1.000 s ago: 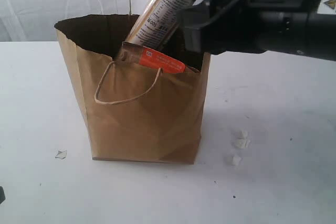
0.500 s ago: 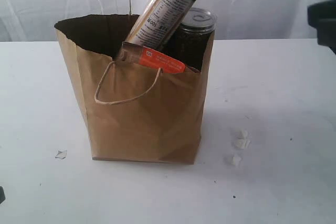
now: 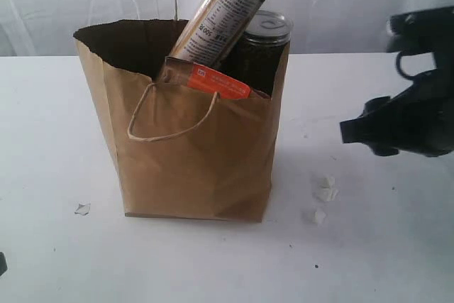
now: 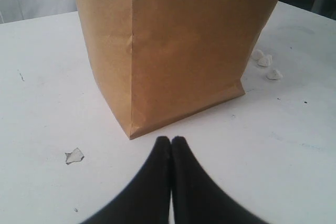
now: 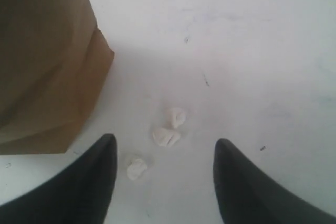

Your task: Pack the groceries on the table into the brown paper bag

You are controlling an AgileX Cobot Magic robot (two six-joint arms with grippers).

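Observation:
The brown paper bag (image 3: 191, 154) stands upright on the white table (image 3: 383, 253). Out of its open top stick the long dark-ended pasta packet (image 3: 223, 12), the dark pull-tab can (image 3: 264, 47) and the brown-orange pouch (image 3: 213, 79). The jar, the bottle and the white-blue packet do not show. My right gripper (image 5: 164, 148) hangs open and empty over the table to the right of the bag (image 5: 42, 66). My left gripper (image 4: 171, 141) is shut on nothing, well above the table just in front of the bag's bottom corner (image 4: 178, 51).
Three small white crumbs (image 3: 325, 193) lie right of the bag, between and ahead of the right fingers (image 5: 167, 136). A small torn scrap (image 3: 82, 208) lies left of the bag, near the left gripper (image 4: 74, 155).
The right arm drew back from over the bag's top, which uncovered the can, left the view to the right, then came back lower beside the bag. The bag's contents have not moved.

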